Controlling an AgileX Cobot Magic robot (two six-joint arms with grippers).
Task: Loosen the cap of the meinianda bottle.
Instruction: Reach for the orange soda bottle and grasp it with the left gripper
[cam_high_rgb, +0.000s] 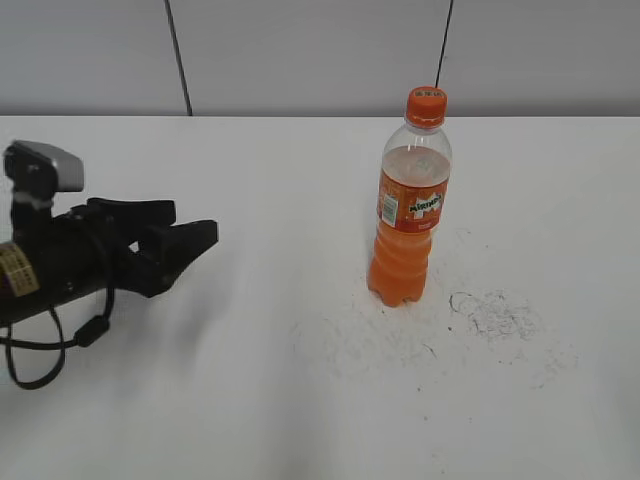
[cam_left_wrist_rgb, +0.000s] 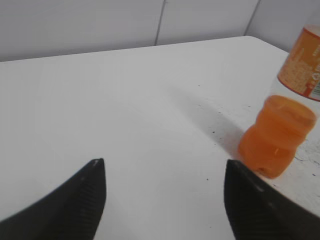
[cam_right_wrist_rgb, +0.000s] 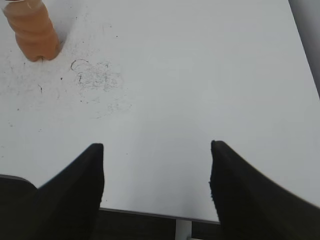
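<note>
The meinianda bottle (cam_high_rgb: 408, 215) stands upright on the white table, right of centre, with orange drink and an orange label. Its orange cap (cam_high_rgb: 425, 105) sits on top. My left gripper (cam_high_rgb: 185, 240) is open and empty at the left, well apart from the bottle. In the left wrist view its jaws (cam_left_wrist_rgb: 162, 172) are open, and the bottle's base (cam_left_wrist_rgb: 275, 135) shows at the right. My right gripper (cam_right_wrist_rgb: 155, 155) is open and empty over the table's near edge, and the bottle's base (cam_right_wrist_rgb: 32, 30) shows at the top left. The right gripper is out of the exterior view.
Dark scuff marks (cam_high_rgb: 490, 312) lie on the table beside the bottle's base; they also show in the right wrist view (cam_right_wrist_rgb: 95, 80). A grey wall (cam_high_rgb: 320, 50) runs behind the table. The table's near edge (cam_right_wrist_rgb: 150, 214) shows under my right gripper.
</note>
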